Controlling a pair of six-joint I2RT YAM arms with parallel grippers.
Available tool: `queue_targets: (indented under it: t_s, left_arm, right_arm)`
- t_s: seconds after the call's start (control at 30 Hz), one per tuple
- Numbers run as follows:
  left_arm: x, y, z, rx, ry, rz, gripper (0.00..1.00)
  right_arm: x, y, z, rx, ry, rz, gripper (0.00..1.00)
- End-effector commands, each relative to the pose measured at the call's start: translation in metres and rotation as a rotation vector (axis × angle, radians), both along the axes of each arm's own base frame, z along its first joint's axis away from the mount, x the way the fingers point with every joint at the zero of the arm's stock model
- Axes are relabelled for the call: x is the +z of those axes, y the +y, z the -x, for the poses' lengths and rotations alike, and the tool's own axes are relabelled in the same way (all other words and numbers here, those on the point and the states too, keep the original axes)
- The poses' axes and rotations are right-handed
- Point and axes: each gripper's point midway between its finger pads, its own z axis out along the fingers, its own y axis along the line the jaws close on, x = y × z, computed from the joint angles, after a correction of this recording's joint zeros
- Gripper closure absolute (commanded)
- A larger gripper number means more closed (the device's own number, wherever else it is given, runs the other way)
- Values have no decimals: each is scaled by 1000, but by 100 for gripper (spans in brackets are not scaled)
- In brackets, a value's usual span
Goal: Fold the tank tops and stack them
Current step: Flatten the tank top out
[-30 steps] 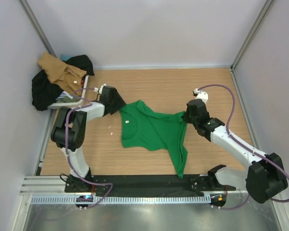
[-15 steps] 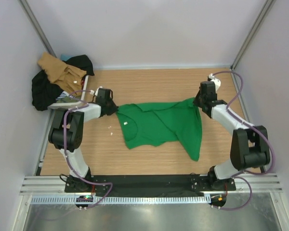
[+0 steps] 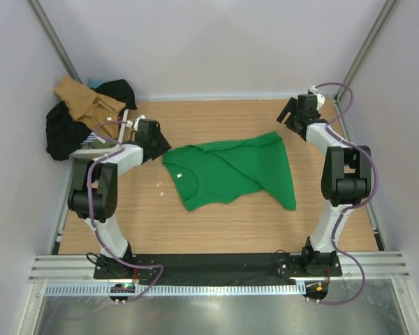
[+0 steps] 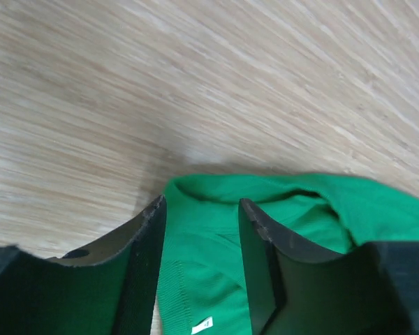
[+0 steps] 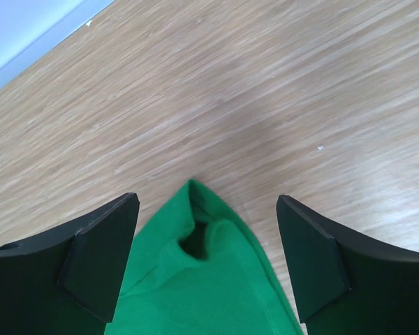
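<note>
A bright green tank top [image 3: 230, 174] lies spread and still wrinkled across the middle of the wooden table. My left gripper [image 3: 160, 146] sits at its left neckline edge. In the left wrist view that gripper [image 4: 200, 204] is open, with the green neckline [image 4: 195, 279] lying loose between the fingers [image 4: 143, 265]. My right gripper [image 3: 288, 115] is at the back right, just past the top's far right corner. Seen from its wrist, it [image 5: 206, 201] is wide open above the pointed green corner [image 5: 195, 279]. A tan tank top [image 3: 84, 98] lies crumpled on a pile at the back left.
A black garment [image 3: 63, 132] lies under the tan one in the back left corner, against the left wall. Small white scraps [image 3: 160, 185] lie on the wood left of the green top. Pale walls enclose the table on three sides.
The right gripper carried the green top's corner toward the back right, then opened and let it go. The left gripper drew back left and opened. The green top now lies stretched wider.
</note>
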Motion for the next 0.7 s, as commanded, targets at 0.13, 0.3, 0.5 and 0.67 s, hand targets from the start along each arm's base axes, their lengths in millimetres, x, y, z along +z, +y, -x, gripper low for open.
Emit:
queue_targets:
  t_s: [0.13, 0.3, 0.5, 0.67]
  left_arm:
    - [38, -5, -8, -23, -84, -40, 34]
    - [60, -30, 31, -83, -102, -52, 30]
    - [71, -62, 96, -170, -112, 5, 29]
    - [62, -79, 162, -250, -59, 25, 32]
  right_arm:
    - [46, 12, 39, 68, -60, -29, 25]
    - [44, 17, 87, 72, -22, -72, 26]
    - [25, 20, 151, 67, 57, -113, 27]
    - [9, 14, 200, -56, 160, -170, 28]
